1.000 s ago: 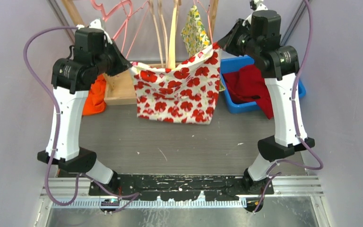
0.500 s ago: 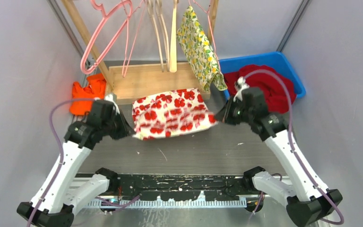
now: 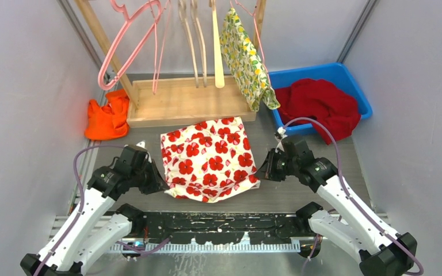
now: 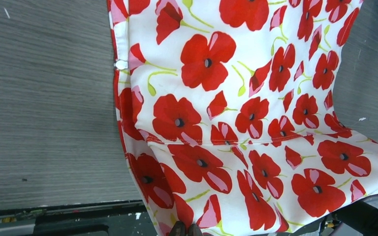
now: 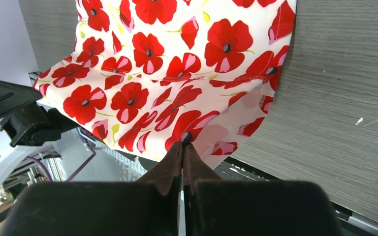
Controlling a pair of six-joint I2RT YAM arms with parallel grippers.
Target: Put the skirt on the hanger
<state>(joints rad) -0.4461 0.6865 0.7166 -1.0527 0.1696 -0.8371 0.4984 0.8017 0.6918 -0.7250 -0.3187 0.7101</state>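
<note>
The skirt is white with red poppies and lies partly on the grey table, its near edge held up above the table. My left gripper is shut on its near left corner; the left wrist view shows the skirt and the fingertips pinched on its hem. My right gripper is shut on its near right corner; the right wrist view shows the skirt and the gripper closed on cloth. Pink hangers and wooden hangers hang on the rack at the back.
The rack's wooden base stands behind the skirt. A yellow floral garment hangs at its right. An orange cloth lies at back left. A blue bin with red cloth is at back right. Grey walls on both sides.
Both arms have come down and toward the near edge with the skirt. It hung stretched in the air a second ago and now lies partly on the table, its near edge still held up.
</note>
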